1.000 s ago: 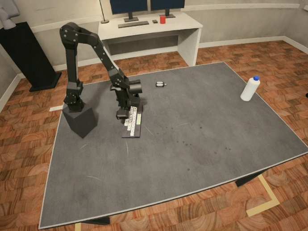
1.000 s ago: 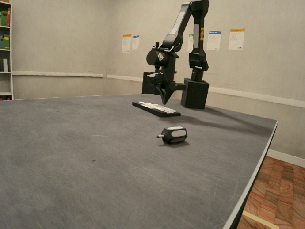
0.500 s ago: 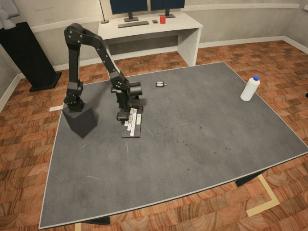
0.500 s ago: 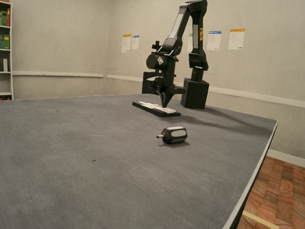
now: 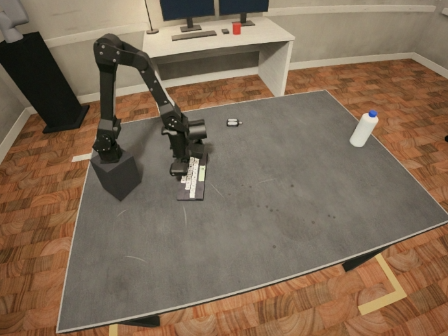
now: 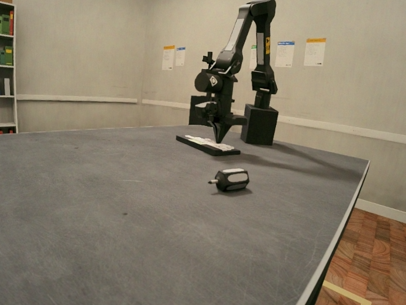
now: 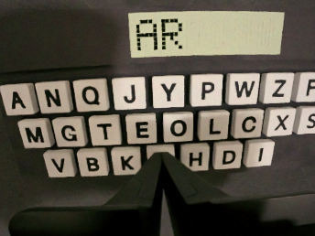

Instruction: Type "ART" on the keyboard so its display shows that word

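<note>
A black keyboard (image 5: 197, 177) with white letter keys lies on the grey table near the arm's base; it also shows in the exterior view (image 6: 208, 145). Its green display (image 7: 206, 34) reads "AR". My gripper (image 7: 160, 158) is shut and empty, its tips pressed down on the key in the bottom row between K (image 7: 126, 161) and H (image 7: 196, 158), which the fingers mostly hide. The T key (image 7: 105, 131) sits in the middle row, up and to the left of the tips. The gripper (image 6: 219, 138) stands upright over the keyboard in the exterior view.
A small black and white device (image 5: 234, 122) lies on the table behind the keyboard, but in front of it in the exterior view (image 6: 231, 179). A white bottle with a blue cap (image 5: 363, 128) stands near the right edge. The arm's base block (image 5: 115, 174) sits left of the keyboard.
</note>
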Controlling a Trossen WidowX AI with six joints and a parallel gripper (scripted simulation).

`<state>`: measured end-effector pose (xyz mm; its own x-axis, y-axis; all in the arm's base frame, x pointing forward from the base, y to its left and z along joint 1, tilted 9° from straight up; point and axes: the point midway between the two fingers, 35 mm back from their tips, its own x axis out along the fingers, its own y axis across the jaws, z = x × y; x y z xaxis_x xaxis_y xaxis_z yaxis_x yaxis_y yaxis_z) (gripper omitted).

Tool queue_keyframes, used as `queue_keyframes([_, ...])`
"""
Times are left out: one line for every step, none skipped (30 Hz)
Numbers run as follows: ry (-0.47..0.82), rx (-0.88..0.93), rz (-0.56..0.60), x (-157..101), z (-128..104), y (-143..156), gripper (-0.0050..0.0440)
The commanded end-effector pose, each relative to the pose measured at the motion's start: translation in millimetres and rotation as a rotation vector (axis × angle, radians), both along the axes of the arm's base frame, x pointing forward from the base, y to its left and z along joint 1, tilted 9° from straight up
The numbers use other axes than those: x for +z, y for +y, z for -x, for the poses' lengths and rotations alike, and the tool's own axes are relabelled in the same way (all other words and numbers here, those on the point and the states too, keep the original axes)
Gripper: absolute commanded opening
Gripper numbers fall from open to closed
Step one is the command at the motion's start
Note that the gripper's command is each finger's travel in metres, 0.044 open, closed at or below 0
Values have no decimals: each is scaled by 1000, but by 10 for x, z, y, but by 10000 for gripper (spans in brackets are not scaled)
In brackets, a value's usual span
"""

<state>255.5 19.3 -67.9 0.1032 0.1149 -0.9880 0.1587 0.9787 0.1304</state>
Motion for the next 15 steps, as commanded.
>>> queue_keyframes([-11,-2,0,13,-29,4,-50])
queue_keyframes([-7,-3,0,0,-18,6,-50])
queue_keyframes([-3,-3,0,-10,-10,7,-50])
queue_keyframes([-3,-3,0,-12,-9,8,-50])
queue_keyframes([-3,-3,0,-13,-9,8,-50])
queue_keyframes([-3,-3,0,-13,-9,8,-50])
queue_keyframes([-3,-3,0,-13,-9,8,-50])
queue_keyframes([-3,-2,0,-15,-8,8,-50])
queue_keyframes([-3,-2,0,-17,-8,8,-50])
queue_keyframes([-2,-2,0,-18,-7,9,-50])
queue_keyframes([-12,-2,0,12,-23,8,-50])
queue_keyframes([-12,-2,0,12,-23,8,-50])
queue_keyframes([-12,-2,0,12,-23,8,-50])
queue_keyframes([-12,-2,0,12,-23,8,-50])
queue_keyframes([-12,-2,0,12,-23,8,-50])
